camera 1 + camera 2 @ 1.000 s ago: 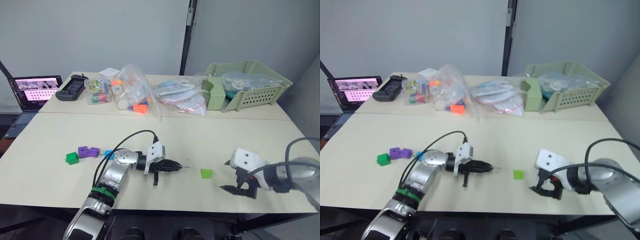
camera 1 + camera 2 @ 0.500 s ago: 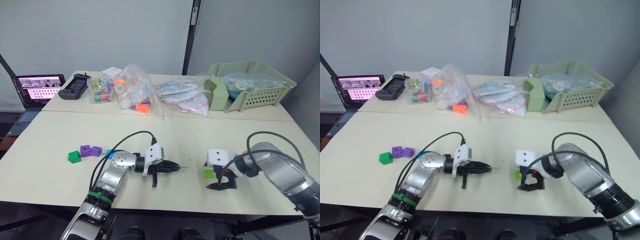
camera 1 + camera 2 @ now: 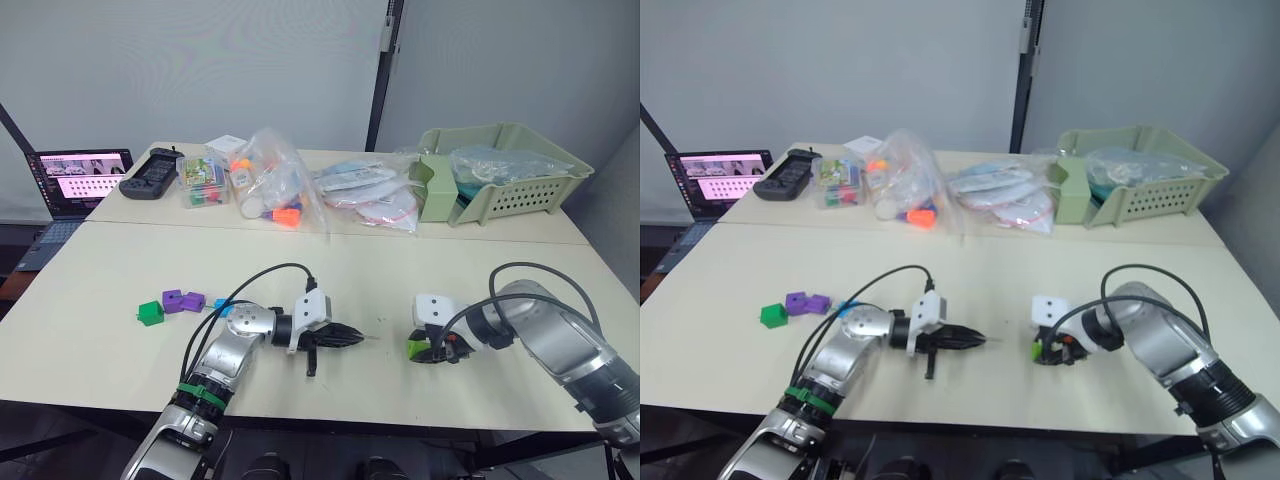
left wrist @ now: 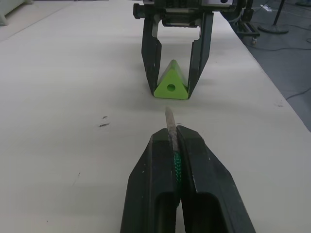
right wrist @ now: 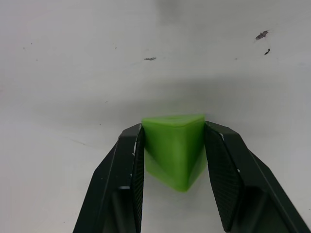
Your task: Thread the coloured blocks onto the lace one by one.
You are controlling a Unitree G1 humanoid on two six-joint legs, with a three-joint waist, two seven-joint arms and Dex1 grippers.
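The lime green block (image 3: 417, 348), triangular with a hole facing the lace tip (image 4: 171, 85), rests on the table. My right gripper (image 5: 173, 145) is shut on it, one finger pressed against each side. Just to its left, my left gripper (image 4: 172, 138) is shut on the lace (image 4: 176, 162), whose pale stiff tip (image 4: 169, 119) sticks out toward the block, a short gap away. Farther left on the table lie a dark green block (image 3: 149, 313), two purple blocks (image 3: 172, 299) and a blue block (image 3: 218, 307).
Along the back of the table stand a black controller (image 3: 150, 172), clear bags of toys (image 3: 265, 180) and a pale green basket (image 3: 500, 170); a laptop is off the table, beyond its left edge. Both grippers work near the table's front edge (image 3: 400, 420).
My right gripper came in from the right to the lime green block and closed onto it. The left gripper kept still with the lace.
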